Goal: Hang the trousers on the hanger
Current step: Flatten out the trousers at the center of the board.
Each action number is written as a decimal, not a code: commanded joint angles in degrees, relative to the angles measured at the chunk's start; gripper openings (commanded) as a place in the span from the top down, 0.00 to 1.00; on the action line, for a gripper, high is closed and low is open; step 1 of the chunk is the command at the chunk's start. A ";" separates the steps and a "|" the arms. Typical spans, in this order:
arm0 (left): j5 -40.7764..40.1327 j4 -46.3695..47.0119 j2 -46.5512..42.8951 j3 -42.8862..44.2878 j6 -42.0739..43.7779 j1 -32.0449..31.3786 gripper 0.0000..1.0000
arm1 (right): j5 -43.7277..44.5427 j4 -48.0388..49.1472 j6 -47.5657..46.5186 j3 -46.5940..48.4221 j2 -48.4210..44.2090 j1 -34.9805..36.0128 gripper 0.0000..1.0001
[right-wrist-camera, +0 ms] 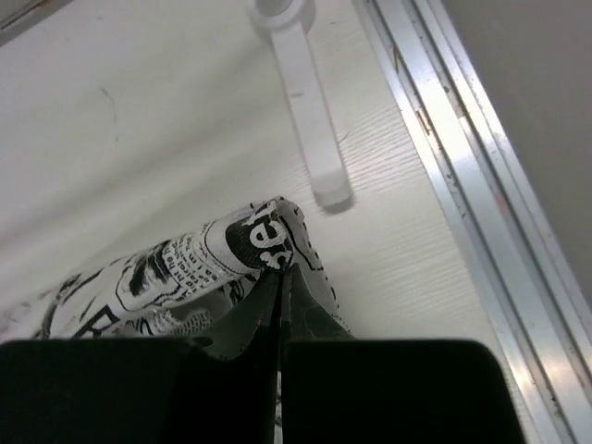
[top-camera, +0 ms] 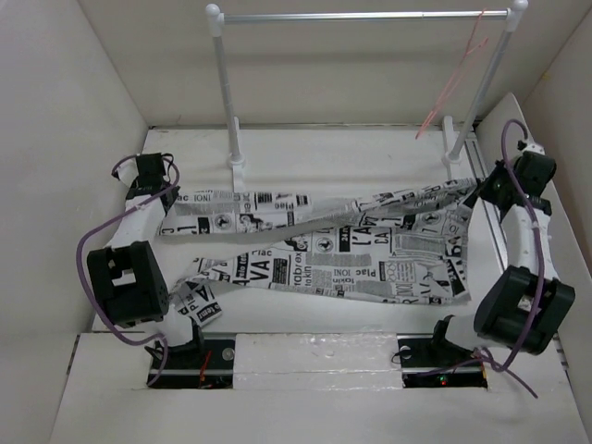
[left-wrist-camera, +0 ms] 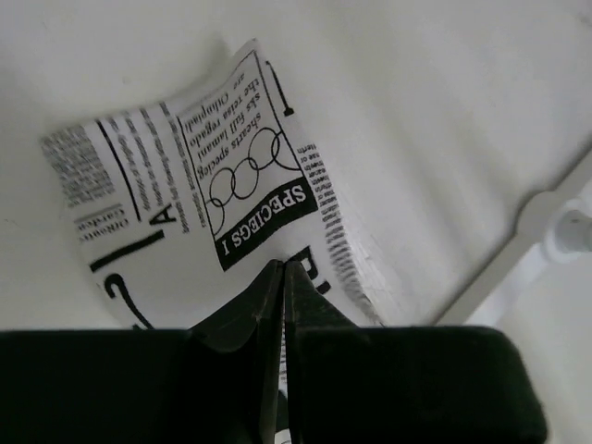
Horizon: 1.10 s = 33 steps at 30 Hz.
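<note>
The trousers [top-camera: 324, 250], white with black newspaper print, lie spread across the table from left to right. My left gripper [top-camera: 172, 198] is shut on their left end; in the left wrist view the jaws [left-wrist-camera: 282, 270] pinch the printed fabric [left-wrist-camera: 194, 176]. My right gripper [top-camera: 477, 192] is shut on their far right corner; in the right wrist view the jaws [right-wrist-camera: 282, 270] pinch a rolled fold of fabric [right-wrist-camera: 213, 254]. The thin pink hanger [top-camera: 455, 76] hangs from the right end of the rack's crossbar, above and behind the right gripper.
The rack has white posts [top-camera: 225, 88] and a silver crossbar [top-camera: 361, 16] at the back of the table. Its right foot [right-wrist-camera: 310, 129] lies just beyond the right gripper, beside an aluminium rail [right-wrist-camera: 462, 176]. White walls enclose both sides.
</note>
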 commanded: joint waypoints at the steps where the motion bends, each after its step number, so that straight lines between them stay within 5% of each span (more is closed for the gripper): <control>1: -4.24 -0.39 -3.23 3.18 -1.15 0.59 1.00 | 5.29 -3.21 -1.24 7.53 8.91 -1.20 1.00; 7: -3.88 4.26 -3.15 2.48 -3.52 0.59 1.00 | 7.75 -4.82 -2.30 20.55 22.83 0.55 1.00; 11: -2.48 4.36 4.58 8.43 -4.32 0.59 1.00 | 9.33 -7.54 -3.00 27.93 30.92 1.70 1.00; 15: 0.07 -2.13 13.63 20.73 -2.65 0.59 1.00 | 9.60 -9.83 -4.05 32.33 32.61 2.23 1.00; 19: 1.93 -5.76 13.74 24.72 2.10 0.07 1.00 | 9.69 -4.93 -4.23 25.23 26.11 2.23 1.00; 21: 1.39 -7.78 11.20 20.09 1.92 0.07 0.92 | 7.85 -3.24 -4.14 23.29 24.70 2.23 1.00; 22: 1.30 -7.00 6.92 16.75 1.40 0.07 0.76 | 7.67 -3.94 -4.14 23.02 24.87 2.23 1.00; 25: 5.25 -1.29 -3.35 0.50 -2.46 2.43 0.49 | 8.02 -5.61 -4.67 23.28 25.84 2.84 1.00; 29: 9.02 3.46 -8.06 -13.40 -6.60 7.79 0.45 | 7.58 -3.86 -4.84 20.65 23.73 2.32 1.00; 33: 14.82 2.59 -3.50 -13.25 -7.65 11.84 0.45 | 7.05 -4.12 -4.84 18.90 22.06 2.32 1.00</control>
